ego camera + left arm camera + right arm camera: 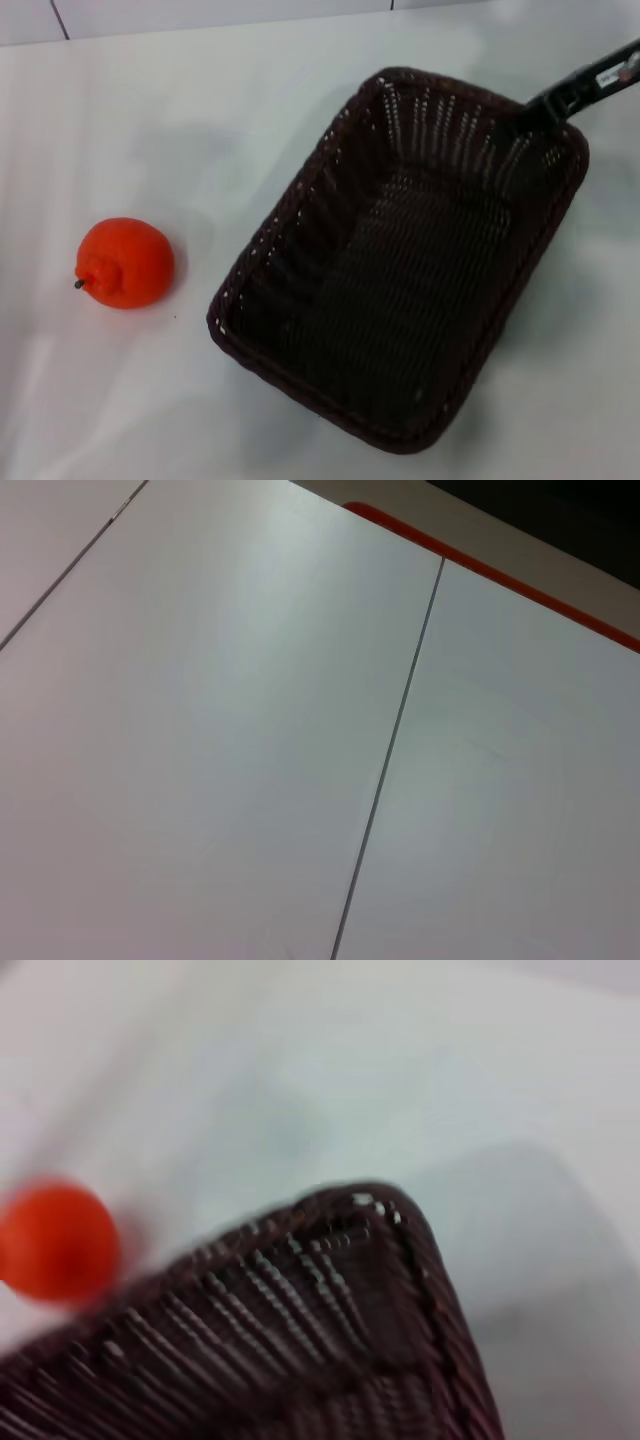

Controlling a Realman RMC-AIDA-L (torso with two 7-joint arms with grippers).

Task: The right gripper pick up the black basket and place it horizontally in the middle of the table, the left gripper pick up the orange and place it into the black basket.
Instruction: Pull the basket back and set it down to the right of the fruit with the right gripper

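Note:
The black basket sits slantwise on the white table, right of centre, with its open side up and nothing in it. My right gripper reaches in from the upper right and its slim dark jaws are closing on the basket's far right rim corner. The right wrist view shows that corner of the basket close up. The orange lies on the table left of the basket, apart from it, and also shows in the right wrist view. My left gripper is out of view.
The left wrist view shows only white wall panels with a thin dark seam and an orange-red strip along their edge. A wall line runs along the table's back edge.

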